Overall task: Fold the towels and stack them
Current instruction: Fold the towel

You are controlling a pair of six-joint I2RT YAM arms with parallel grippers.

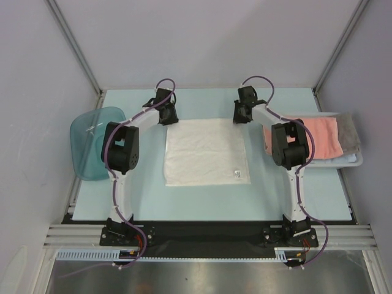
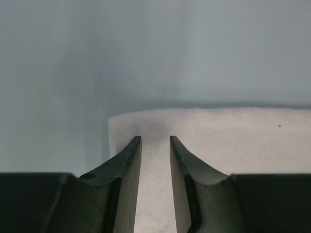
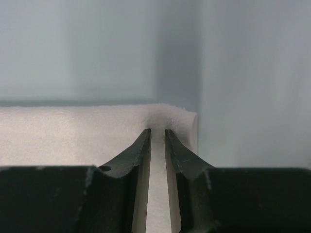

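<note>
A white towel [image 1: 205, 150] lies flat in the middle of the table, with a small label [image 1: 236, 176] near its front right corner. My left gripper [image 1: 168, 120] is at its far left corner. In the left wrist view the gripper [image 2: 155, 138] is open, its tips straddling the towel [image 2: 218, 141]. My right gripper [image 1: 241, 119] is at the far right corner. In the right wrist view the gripper [image 3: 158, 130] stands a narrow gap apart, over the towel's [image 3: 73, 136] corner. A salmon-pink towel [image 1: 318, 138] and a grey towel [image 1: 350, 131] lie at the right.
The translucent blue tub [image 1: 92, 144] sits at the table's left edge. The towels at the right rest in a white basket [image 1: 359, 162] at the right edge. Grey walls close off the back and both sides.
</note>
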